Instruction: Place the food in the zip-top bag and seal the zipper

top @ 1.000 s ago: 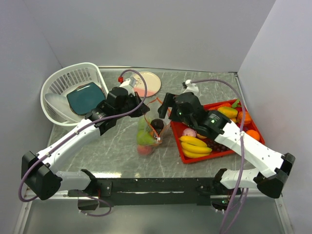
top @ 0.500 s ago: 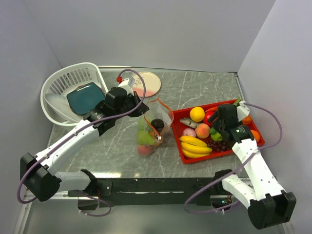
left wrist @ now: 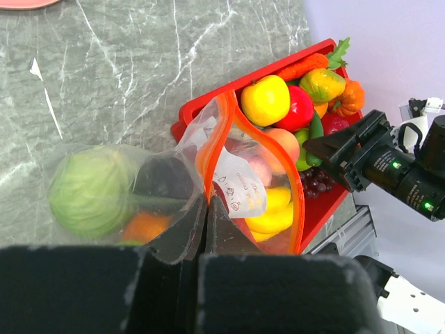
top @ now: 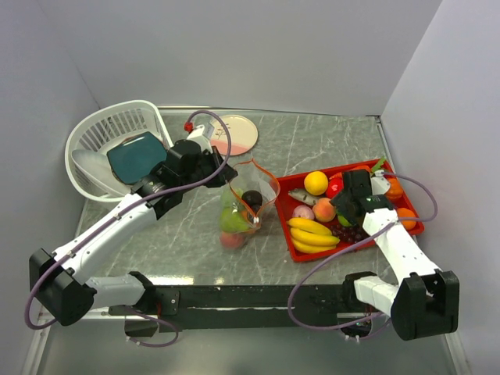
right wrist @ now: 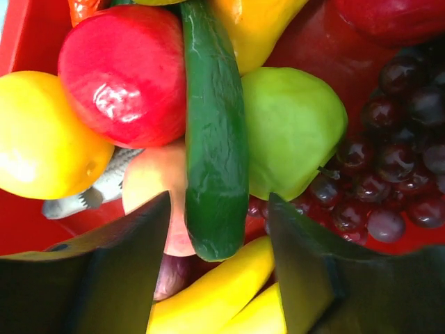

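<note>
Clear floppy plastic zip-top bag (left wrist: 236, 188) sits on grey marbled desk (top: 187, 242), mouth gaping; orange-red zipper strip (left wrist: 212, 149) unsealed, looped open. Inside: round green veg (left wrist: 87, 191), orange fruit (left wrist: 142, 226). Yellow bananas (top: 312, 232), dark grapes (right wrist: 403, 174), green pear (right wrist: 292, 129) etc. lie piled in red tray (right wrist: 17, 226) beside bag.

left wrist: zip-top bag (left wrist: 240, 188) lower edge hidden behind blurred left tool (left wrist: 207, 209); pink plate (left wrist: 17, 3) cut by top edge | right wrist: grapes (right wrist: 403, 167) run off right edge; peach (right wrist: 149, 202) mostly under green chilli (right wrist: 215, 139); fish (right wrist: 97, 191) half covered
</note>
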Available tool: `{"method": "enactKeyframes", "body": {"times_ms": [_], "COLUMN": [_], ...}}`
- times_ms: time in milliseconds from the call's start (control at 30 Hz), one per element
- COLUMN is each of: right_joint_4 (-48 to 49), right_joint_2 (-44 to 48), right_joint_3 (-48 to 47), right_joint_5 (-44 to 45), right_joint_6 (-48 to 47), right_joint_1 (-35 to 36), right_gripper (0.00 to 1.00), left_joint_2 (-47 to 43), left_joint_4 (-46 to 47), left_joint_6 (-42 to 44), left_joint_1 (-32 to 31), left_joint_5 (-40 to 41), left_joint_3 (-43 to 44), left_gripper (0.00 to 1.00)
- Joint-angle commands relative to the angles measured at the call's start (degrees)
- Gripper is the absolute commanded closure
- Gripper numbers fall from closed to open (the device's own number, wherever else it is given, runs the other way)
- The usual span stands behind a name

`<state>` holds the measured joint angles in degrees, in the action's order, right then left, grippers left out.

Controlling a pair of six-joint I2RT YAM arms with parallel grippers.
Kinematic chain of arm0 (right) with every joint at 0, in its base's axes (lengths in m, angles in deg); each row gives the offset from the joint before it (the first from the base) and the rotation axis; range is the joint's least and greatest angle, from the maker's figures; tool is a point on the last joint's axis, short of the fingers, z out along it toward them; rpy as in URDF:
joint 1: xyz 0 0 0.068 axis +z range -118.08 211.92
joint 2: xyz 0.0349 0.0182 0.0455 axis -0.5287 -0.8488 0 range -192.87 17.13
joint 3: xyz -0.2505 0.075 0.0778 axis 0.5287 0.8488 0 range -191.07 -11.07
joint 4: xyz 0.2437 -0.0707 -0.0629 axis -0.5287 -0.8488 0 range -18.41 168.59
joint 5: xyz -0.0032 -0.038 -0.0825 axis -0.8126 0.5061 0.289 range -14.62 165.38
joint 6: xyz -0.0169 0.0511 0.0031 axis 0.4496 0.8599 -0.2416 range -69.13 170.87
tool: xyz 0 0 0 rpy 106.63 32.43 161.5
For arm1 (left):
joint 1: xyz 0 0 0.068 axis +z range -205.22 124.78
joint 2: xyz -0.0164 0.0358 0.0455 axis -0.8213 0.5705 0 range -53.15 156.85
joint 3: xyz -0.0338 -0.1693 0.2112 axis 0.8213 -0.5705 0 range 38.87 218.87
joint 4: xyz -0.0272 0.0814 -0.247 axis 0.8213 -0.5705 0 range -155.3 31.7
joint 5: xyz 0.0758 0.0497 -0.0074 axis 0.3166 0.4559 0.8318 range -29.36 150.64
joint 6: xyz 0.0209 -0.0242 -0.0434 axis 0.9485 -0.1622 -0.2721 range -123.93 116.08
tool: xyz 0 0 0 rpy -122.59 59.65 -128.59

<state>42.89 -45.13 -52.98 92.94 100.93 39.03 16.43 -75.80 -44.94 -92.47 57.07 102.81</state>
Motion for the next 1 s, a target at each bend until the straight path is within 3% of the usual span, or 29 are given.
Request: {"method": "enactKeyframes", "body": {"times_ms": [0, 33, 100, 267, 500, 767, 967], "right_joint_4": [2.48, 2.13, 0.82, -2.69, -10.87, -12.20, -2.29], "right_joint_2": [0.47, 0.56, 1.43, 4.16, 12.15, 17.52, 20.86], "right_joint_3": [-0.28, -0.45, -1.33, -5.71, -10.29, -13.81, -13.99], "right_joint_5": [3.00, 3.09, 1.78, -7.36, -10.00, -15.18, -34.68], "right_joint_6": [0.74, 0.48, -0.66, -6.72, -9.98, -14.02, -18.86], "right_joint_1": [-0.78, -0.79, -0.79, -0.79, -0.79, -0.61, 0.52], "right_gripper": [0.53, 0.72, 0.90, 1.00, 1.00, 1.00, 0.99], "left_joint_2": [-2.34, -2.35, -2.35, -2.17, -2.35, -1.91, -1.56], "left_joint_4": [1.76, 1.68, 1.68, 1.15, 1.67, 1.94, 2.11], "left_joint_6": [0.32, 0.23, 0.23, 0.50, 0.41, 0.32, 0.23], "left_joint_1": [0.17, 0.17, 0.25, 0.17, 0.25, 0.17, 0.25], "left_joint_5": [0.76, 0.76, 0.67, 0.85, 0.85, 0.32, 0.15], "left_joint_3": [-0.22, -0.31, -0.40, 0.04, -0.31, 0.30, 0.48], "left_gripper": [0.99, 0.99, 0.99, 0.99, 0.99, 0.99, 0.99]}}
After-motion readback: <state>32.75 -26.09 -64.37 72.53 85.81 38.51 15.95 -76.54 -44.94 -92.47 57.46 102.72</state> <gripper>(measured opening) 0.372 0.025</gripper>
